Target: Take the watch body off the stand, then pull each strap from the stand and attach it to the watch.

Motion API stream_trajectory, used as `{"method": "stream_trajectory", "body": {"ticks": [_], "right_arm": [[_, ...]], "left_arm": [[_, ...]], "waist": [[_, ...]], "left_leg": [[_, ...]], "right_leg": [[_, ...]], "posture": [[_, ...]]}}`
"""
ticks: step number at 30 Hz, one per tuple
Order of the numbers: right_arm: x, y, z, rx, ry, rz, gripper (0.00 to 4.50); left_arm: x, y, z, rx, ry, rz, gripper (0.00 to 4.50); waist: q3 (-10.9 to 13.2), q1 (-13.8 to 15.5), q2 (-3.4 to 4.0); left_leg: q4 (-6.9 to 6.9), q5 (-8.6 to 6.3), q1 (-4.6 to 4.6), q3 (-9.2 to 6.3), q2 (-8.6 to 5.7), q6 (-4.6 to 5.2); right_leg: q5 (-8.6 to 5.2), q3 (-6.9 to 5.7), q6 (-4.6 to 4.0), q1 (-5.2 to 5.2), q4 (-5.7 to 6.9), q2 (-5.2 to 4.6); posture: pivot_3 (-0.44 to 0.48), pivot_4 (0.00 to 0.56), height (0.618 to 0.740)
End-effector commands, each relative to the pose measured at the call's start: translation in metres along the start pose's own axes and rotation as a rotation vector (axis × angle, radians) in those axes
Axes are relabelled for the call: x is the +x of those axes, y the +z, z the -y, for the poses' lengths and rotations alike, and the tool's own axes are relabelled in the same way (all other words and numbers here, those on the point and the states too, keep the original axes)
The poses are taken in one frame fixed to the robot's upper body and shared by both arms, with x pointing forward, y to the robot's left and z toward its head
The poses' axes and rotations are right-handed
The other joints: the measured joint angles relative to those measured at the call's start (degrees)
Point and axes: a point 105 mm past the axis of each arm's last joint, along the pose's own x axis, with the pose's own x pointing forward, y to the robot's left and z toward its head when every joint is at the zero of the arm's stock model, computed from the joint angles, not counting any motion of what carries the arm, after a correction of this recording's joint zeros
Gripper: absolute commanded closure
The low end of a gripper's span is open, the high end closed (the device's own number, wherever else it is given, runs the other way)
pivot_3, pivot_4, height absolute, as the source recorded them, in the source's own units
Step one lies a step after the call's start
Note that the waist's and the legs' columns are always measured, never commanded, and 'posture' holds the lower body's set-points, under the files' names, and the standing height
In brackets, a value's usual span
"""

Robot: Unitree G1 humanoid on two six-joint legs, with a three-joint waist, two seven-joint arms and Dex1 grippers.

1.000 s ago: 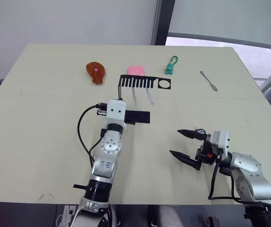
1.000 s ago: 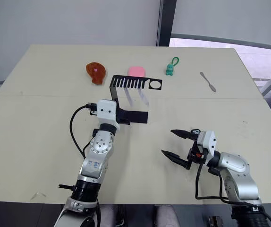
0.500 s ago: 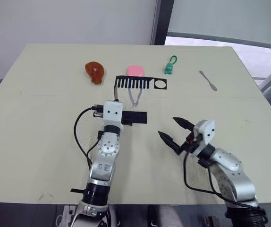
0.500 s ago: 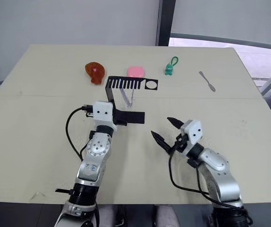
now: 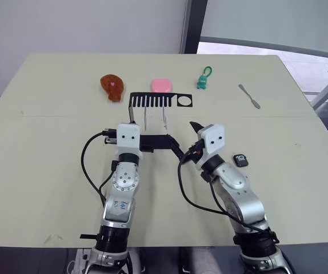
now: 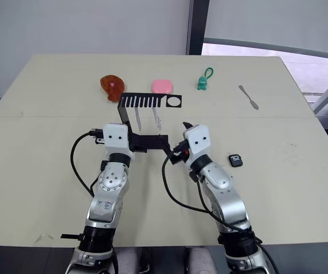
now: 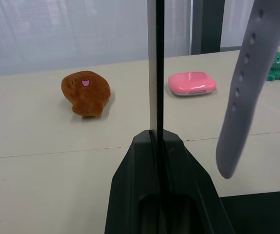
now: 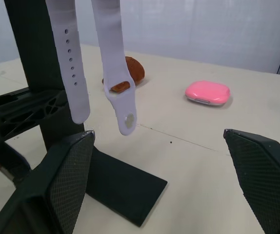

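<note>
On the table [image 5: 50, 142] the stand [image 5: 152, 141] is held at its post by the left gripper [image 7: 157, 146], jaws closed on it. The right gripper [image 8: 159, 161] is nearer to the straps [image 8: 115, 63] — its jaws wide open and empty, both straps hanging with long axis vertical just ahead. The watch body [image 5: 241, 160] lies on the table beside the right arm.
</note>
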Motion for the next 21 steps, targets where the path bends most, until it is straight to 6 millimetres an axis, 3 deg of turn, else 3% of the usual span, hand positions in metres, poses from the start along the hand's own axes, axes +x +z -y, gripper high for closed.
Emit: {"method": "stream_trajectory", "body": {"ticks": [1,7,14,21], "right_arm": [[0.008,0.014,-0.005,0.003,0.031,0.063,0.00],[0.017,0.025,-0.004,0.022,0.043,0.091,0.00],[0.029,0.027,-0.013,0.033,0.078,0.098,0.00],[0.038,0.024,-0.006,0.028,0.044,0.088,0.00]], "left_arm": [[-0.004,0.003,0.000,-0.003,0.001,0.010,4.43],[-0.005,0.002,0.002,-0.003,-0.009,0.005,4.43],[-0.006,0.002,0.003,-0.002,-0.018,0.001,4.43],[-0.004,0.003,0.002,0.001,-0.020,0.001,4.43]], "waist": [[0.00,-0.12,0.00],[0.00,-0.61,0.00],[0.00,-0.67,0.00],[0.00,-0.68,0.00]], "left_leg": [[0.00,0.00,0.00,0.00,-0.01,0.00],[-0.01,0.01,0.00,-0.02,0.00,0.02],[-0.02,0.01,-0.02,-0.02,0.00,0.02],[-0.03,0.01,-0.02,-0.02,0.00,0.02]], "right_leg": [[0.00,0.00,0.00,0.00,0.00,-0.01],[0.00,0.01,0.00,0.00,0.01,-0.01],[0.00,0.01,0.00,0.00,0.00,-0.02],[0.00,0.01,0.00,-0.01,-0.01,-0.03]], "posture": [[0.000,0.150,0.740],[0.000,0.150,0.740],[0.000,0.150,0.740],[0.000,0.150,0.740]]}}
